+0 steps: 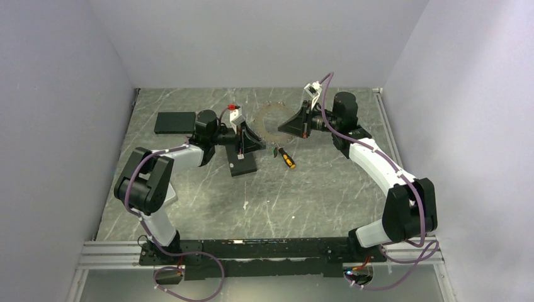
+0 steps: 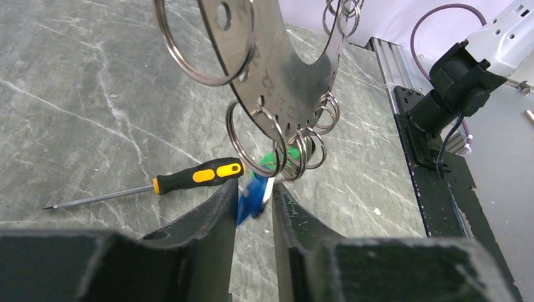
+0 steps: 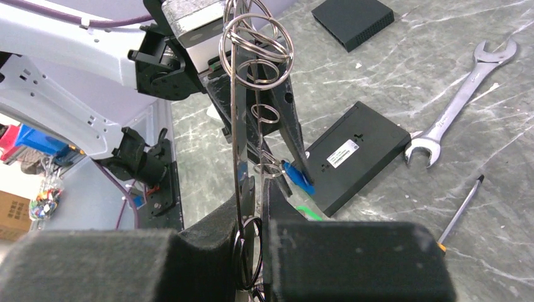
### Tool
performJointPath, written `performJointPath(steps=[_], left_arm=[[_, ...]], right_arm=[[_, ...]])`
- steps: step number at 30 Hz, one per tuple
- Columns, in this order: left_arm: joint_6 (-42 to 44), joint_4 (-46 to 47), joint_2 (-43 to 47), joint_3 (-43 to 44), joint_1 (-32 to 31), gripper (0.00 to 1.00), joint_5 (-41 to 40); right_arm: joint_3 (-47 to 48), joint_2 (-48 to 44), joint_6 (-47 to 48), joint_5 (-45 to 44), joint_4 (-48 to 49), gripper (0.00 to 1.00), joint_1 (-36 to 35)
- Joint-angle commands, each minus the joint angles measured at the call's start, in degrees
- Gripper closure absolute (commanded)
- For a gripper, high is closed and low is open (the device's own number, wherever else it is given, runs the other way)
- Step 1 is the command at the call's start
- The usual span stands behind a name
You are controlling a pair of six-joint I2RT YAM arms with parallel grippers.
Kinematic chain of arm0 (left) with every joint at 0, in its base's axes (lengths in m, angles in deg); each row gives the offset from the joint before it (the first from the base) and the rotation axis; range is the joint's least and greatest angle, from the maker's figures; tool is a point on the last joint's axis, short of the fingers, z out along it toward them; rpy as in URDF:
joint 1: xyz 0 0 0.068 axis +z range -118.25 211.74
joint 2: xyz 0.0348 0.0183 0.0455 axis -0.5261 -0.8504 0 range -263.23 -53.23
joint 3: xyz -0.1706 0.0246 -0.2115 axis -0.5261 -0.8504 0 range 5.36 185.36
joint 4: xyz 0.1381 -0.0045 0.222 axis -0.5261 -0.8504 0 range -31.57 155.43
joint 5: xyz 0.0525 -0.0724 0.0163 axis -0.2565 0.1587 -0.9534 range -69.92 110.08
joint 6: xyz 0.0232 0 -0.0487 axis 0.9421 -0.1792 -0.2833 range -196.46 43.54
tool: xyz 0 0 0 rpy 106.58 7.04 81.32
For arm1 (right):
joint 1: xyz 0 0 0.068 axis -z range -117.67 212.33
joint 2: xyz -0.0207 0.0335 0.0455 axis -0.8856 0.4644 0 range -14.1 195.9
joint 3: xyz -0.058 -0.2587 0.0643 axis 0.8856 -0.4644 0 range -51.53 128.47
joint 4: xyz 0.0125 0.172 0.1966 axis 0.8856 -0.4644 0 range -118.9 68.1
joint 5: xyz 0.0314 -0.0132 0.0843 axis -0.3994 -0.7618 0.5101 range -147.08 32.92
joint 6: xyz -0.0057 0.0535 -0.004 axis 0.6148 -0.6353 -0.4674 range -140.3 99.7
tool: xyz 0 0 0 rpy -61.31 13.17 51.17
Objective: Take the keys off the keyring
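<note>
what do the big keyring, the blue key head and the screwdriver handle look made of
The keyring looks like bare steel: dull grey, scuffed sheen, stamped marks. The blue key head is probably plastic: bright even colour. The screwdriver handle seems moulded plastic or rubber, yellow and black; its shaft bare metal.

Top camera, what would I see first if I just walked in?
The big metal keyring, held up off the table by the right gripper. Then the left gripper closing on the blue key hanging below it, with a yellow-handled screwdriver lying nearby.
</note>
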Motion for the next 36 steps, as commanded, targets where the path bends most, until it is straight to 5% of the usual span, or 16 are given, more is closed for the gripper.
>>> performJointPath(steps=[1, 7, 17, 29, 36], left_arm=[[1.1, 2.1, -0.6, 2.1, -0.5, 0.75, 0.8], [-0.5, 2.7, -0.7, 2.6, -0.6, 0.89, 1.5], [-2.0, 3.4, -1.2, 3.2, -0.9, 0.76, 2.0], [-3.7, 3.7, -0.8, 3.2, -1.2, 0.92, 2.7], [-1.9, -12.6, 2.5, 6.1, 2.2, 1.00, 2.3]], right_arm=[[3.1, -1.1, -1.0, 1.3, 4.6, 1.00, 0.2], [3.1, -1.1, -1.1, 1.2, 4.6, 1.00, 0.2], [3.2, -0.8, -1.5, 1.3, 4.8, 1.00, 0.3], [2.7, -0.9, -3.0, 0.9, 5.9, 1.00, 1.2], [0.7, -0.8, -5.1, -0.4, 6.8, 1.00, 5.5]])
